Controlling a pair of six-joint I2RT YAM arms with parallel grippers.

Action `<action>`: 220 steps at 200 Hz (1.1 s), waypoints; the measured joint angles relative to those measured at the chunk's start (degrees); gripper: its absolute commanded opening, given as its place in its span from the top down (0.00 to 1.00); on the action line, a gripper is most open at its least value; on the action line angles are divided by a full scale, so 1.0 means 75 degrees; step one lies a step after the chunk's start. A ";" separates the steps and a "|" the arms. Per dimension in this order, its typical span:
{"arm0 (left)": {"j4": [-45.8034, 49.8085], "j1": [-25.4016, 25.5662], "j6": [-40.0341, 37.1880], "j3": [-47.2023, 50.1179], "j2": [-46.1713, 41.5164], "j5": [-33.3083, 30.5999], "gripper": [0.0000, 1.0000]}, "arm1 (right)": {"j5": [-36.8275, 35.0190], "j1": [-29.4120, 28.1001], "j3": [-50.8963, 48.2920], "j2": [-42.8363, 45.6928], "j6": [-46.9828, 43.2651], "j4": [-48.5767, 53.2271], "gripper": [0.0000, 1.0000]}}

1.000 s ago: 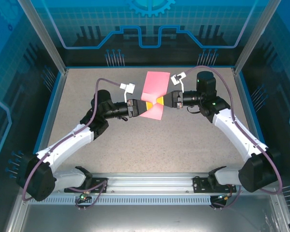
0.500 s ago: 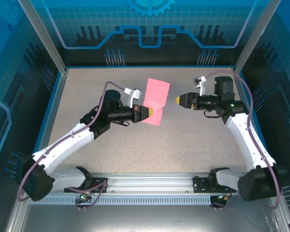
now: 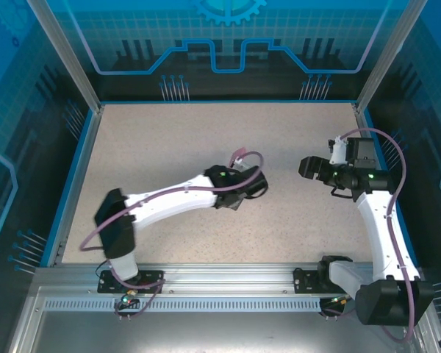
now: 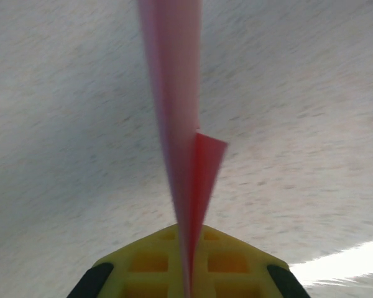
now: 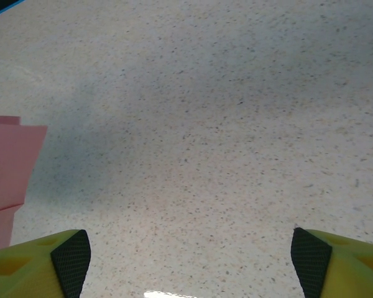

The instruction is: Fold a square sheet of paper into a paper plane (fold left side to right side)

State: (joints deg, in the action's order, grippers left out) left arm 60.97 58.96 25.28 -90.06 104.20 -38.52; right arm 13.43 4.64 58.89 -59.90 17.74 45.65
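Lowered over the table (image 3: 169,140) since a second ago, the left pincer (image 4: 188,267) is clamped on the pink sheet (image 4: 174,93), which stands edge-on toward 12 o'clock. The right pincer (image 5: 189,261), jaws now wide apart, has backed off to 3 o'clock, the sheet at its 9 o'clock. Light, limp, crease-prone paper: probably best pinched at an edge.

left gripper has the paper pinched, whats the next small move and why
Probably lower the left gripper toward the table to lay the paper flat. The paper stands edge-on, clamped in the shut gripper above the surface, and the right gripper is open, holding nothing.
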 measured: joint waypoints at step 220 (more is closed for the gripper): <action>0.1105 -0.0216 0.0323 -0.1201 0.3398 0.2183 0.71 | 0.0746 0.0411 -0.0254 -0.0134 -0.0181 0.0052 0.08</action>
State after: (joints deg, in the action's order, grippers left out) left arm 69.25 57.34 27.70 -99.07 129.69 -22.15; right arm 19.03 7.73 56.99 -60.90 16.38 46.04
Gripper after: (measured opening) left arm 0.256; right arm 0.921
